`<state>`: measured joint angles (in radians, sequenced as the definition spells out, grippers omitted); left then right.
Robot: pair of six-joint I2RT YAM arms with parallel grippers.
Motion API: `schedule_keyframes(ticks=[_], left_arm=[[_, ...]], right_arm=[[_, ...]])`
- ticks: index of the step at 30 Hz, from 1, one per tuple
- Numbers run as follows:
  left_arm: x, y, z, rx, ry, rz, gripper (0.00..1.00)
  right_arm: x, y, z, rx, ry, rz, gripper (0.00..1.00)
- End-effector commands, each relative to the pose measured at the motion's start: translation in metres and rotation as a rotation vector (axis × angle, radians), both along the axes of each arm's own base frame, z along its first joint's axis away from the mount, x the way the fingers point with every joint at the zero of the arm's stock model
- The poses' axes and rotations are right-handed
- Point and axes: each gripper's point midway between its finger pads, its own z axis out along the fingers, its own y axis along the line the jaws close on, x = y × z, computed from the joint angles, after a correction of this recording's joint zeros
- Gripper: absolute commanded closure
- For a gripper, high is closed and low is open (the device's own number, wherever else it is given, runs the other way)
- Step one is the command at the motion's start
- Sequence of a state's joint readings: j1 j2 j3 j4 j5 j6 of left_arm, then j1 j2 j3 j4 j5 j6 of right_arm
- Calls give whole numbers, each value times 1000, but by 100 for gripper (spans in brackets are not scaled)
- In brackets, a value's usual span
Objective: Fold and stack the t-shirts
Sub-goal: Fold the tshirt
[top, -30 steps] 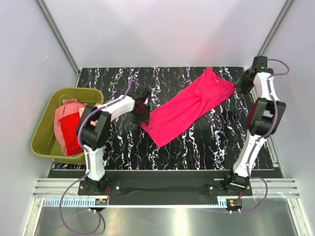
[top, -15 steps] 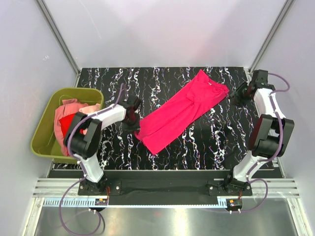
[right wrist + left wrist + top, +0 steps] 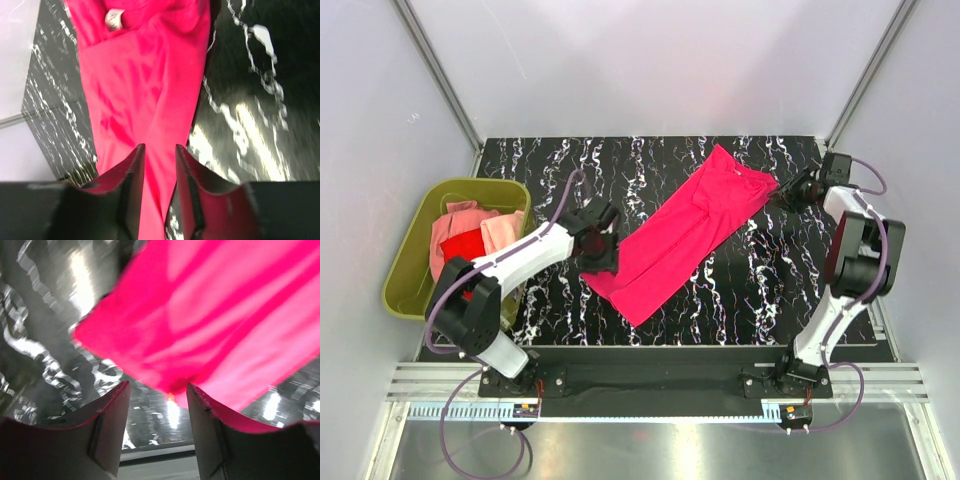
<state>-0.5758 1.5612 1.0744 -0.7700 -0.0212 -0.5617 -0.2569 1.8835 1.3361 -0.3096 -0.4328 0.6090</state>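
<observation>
Magenta t-shirt lies as a diagonal strip from near mid-table toward the far right corner. Left gripper hovers part open over its near-left end; right gripper pinches the far-right end. Judged light, limp, sag-prone: grip hems and corners.

No readable text, label, brand, number or sign shows in any view.
</observation>
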Motion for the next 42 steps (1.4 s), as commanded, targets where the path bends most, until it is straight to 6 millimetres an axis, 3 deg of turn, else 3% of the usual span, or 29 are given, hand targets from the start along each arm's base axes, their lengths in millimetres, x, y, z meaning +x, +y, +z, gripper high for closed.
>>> schedule_keyframes(ticks=[1,3,5,10,13,14,16,17,18,19,20,21,23,24,26,27,30,31,32,35,38,42], left_arm=[[5,-33,31,-64,-101,-130,46],[-6,-58,32,-163,-76,-190,46],[-23,-75,21,-227,-23,-230,46],[-52,-84,-8,-188,44,-265,46],[-59,-79,-24,-113,90,-233,47],[-61,-78,-29,-98,104,-222,47],[-62,-82,-32,-110,112,-188,46],[-64,-87,-29,-130,117,-182,47],[-65,-90,-25,-148,123,-167,47],[-67,-101,-16,-190,116,-151,47],[-65,-108,4,-237,73,-152,45],[-57,-118,24,-284,30,-150,44],[-51,-134,63,-388,-31,-184,39],[-37,-144,91,-432,-87,-198,39],[-28,-139,95,-368,-89,-235,39],[-15,-137,105,-359,-117,-232,39],[12,-98,74,-197,-121,-199,40],[18,-90,65,-180,-114,-186,40],[21,-81,57,-168,-98,-175,40],[35,-59,38,-167,-64,-167,40],[39,-54,28,-166,-42,-243,39],[43,-43,12,-112,-43,-279,37]], right_arm=[[32,13,-2,104,-123,37,67],[44,19,-11,175,-124,49,78],[51,19,-20,196,-107,45,81],[68,8,-49,168,-46,20,82],[81,2,-57,148,-39,17,82],[83,0,-68,148,-19,13,82],[96,-6,-67,123,-18,10,82],[98,-8,-82,120,16,7,82],[113,-15,-72,92,-10,2,82],[111,-16,-79,85,23,8,82],[114,-18,-90,81,39,10,81],[125,-22,-81,64,9,12,81],[130,-25,-92,43,21,25,80],[140,-31,-79,18,2,24,80],[147,-36,-87,-16,3,44,78],[162,-41,-66,-43,-48,48,77],[160,-43,-53,-66,-29,71,72],[161,-42,-32,-77,-60,74,69],[152,-39,-32,-64,-40,81,64],[132,-35,2,-77,-62,73,59],[103,-24,33,-62,-67,69,53],[60,-3,53,-32,-40,81,52]])
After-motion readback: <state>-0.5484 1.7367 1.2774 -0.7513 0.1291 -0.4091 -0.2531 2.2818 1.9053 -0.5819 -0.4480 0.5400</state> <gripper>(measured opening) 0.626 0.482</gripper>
